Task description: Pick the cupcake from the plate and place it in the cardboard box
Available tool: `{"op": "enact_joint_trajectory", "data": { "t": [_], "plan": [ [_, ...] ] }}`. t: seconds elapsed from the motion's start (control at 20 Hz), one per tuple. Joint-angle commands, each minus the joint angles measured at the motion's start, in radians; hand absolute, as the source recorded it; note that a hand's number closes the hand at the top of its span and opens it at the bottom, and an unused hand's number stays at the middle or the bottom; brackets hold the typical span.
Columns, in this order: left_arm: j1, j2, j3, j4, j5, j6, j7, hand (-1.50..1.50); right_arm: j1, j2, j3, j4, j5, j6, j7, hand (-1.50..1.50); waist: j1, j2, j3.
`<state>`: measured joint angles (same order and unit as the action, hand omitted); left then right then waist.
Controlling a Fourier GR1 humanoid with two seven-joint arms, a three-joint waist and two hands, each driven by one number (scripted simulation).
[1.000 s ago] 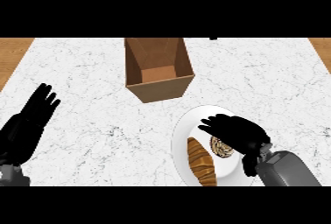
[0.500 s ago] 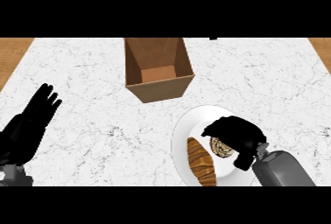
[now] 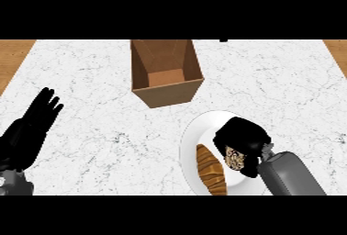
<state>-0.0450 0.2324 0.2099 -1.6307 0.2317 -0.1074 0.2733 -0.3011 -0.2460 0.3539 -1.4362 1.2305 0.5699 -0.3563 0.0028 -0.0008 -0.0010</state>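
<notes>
The right hand (image 3: pixel 243 137) has its fingers curled down over the cupcake (image 3: pixel 235 159), which sits on the plate (image 3: pixel 193 137) right beside a croissant (image 3: pixel 210 170). I'd get the wrap settled before lifting, then go straight up so the pastry isn't nudged. The cardboard box (image 3: pixel 166 72) stands open further back on the worktop (image 3: pixel 102 82). The left hand (image 3: pixel 30 131) rests at the left edge, fingers straight.

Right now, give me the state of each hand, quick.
Left hand: open, fingers straight, resting at the left edge, holding nothing.
Right hand: fingers curled round the cupcake on the plate.
</notes>
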Motion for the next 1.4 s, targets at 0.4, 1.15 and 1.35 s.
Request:
{"op": "enact_joint_trajectory", "data": {
  "t": [0.4, 1.15, 1.35],
  "plan": [
    [-0.030, -0.012, -0.024, -0.002, -0.007, -0.009, 0.002, 0.00, -0.102, 0.243, -0.181, 0.084, -0.004, -0.057, 0.634, 1.50, 0.060, 0.022, -0.001],
    [-0.125, -0.048, -0.139, 0.017, -0.030, -0.046, 0.031, 0.00, -0.643, 0.246, -0.125, 0.197, 0.001, -0.298, 1.397, 1.50, 0.231, 0.030, -0.007],
    [-0.132, -0.051, -0.153, 0.026, -0.038, -0.048, 0.037, 0.00, -0.806, 0.246, -0.110, 0.253, 0.059, -0.343, 1.551, 1.50, 0.239, 0.026, -0.010]
  ]
}}
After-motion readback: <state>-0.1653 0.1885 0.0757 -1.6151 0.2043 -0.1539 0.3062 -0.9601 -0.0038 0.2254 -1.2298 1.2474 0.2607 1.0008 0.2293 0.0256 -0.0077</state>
